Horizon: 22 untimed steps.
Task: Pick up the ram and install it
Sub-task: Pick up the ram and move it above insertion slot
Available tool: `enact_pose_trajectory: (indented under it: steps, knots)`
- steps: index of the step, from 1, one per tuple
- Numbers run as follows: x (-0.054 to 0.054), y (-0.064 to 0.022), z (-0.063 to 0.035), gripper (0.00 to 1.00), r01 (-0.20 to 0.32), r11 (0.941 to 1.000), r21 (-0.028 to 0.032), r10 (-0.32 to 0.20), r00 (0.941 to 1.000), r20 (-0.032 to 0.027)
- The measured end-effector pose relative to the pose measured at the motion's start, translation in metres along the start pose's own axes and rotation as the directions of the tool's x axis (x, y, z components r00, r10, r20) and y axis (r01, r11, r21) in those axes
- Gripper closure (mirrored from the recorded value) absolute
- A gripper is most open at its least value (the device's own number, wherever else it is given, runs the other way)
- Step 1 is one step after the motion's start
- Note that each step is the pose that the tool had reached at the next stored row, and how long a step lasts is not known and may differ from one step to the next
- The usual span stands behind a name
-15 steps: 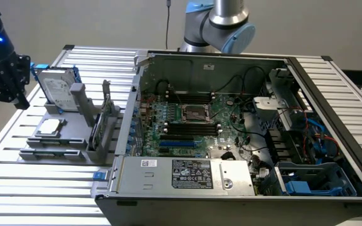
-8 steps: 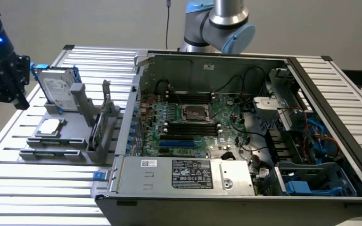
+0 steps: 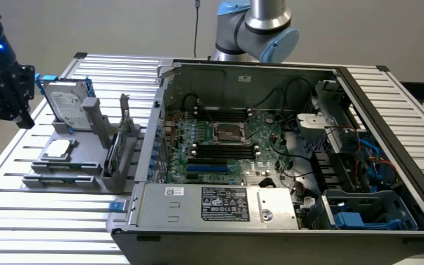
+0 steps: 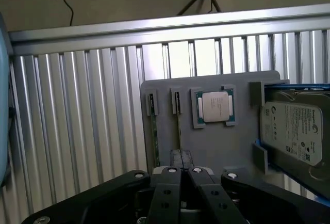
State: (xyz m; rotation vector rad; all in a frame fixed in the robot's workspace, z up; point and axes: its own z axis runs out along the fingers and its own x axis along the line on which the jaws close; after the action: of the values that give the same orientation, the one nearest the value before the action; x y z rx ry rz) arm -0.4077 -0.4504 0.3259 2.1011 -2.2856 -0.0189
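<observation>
A slatted metal bench (image 3: pixel 42 226) is shown carrying a grey holder tray (image 3: pixel 57 185) close to the bench edge at the exterior view's left. An open computer case (image 3: pixel 220 77) is set just beside the tray, toward the middle of the bench. In the wrist view the tool (image 4: pixel 181 158) is shown with its fingers (image 4: pixel 177 158) clenched together, and nothing appears to be gripped between them. The ram (image 4: pixel 179 123) is stood on its thin edge in a slot of the tray, directly ahead of the fingertips, with its nearer end almost in line with them. How far below the tool it sits cannot be told. Its long axis is laid along the bench slats, running from that bench edge toward the case. This is judged to match the run of the long black slots (image 3: pixel 223 150) on the board inside the case. A second stick (image 4: pixel 154 136) is stood parallel just beside the ram on one flank, and a square silver chip (image 4: pixel 214 105) is seated near it on the other. Little room is therefore judged to be available at either side of the thin board, and the free way is judged to be straight upward. A hard drive (image 4: pixel 291 131) with blue brackets is held beyond the chip. Bare slats are seen around the tray's outer sides, and the case is open at the top.
</observation>
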Motion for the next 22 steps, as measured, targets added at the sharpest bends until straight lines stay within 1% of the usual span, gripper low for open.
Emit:
enact_pose_trajectory:
  steps: [8, 22]
  knots:
    - [-0.0001, 0.0002, 0.0, 0.89, 0.073, 0.9973, 0.0014, -0.073, 0.9973, -0.0025]
    - [0.0001, 0.0013, 0.0001, 0.89, 0.081, 0.9967, 0.0015, -0.081, 0.9967, -0.0028]
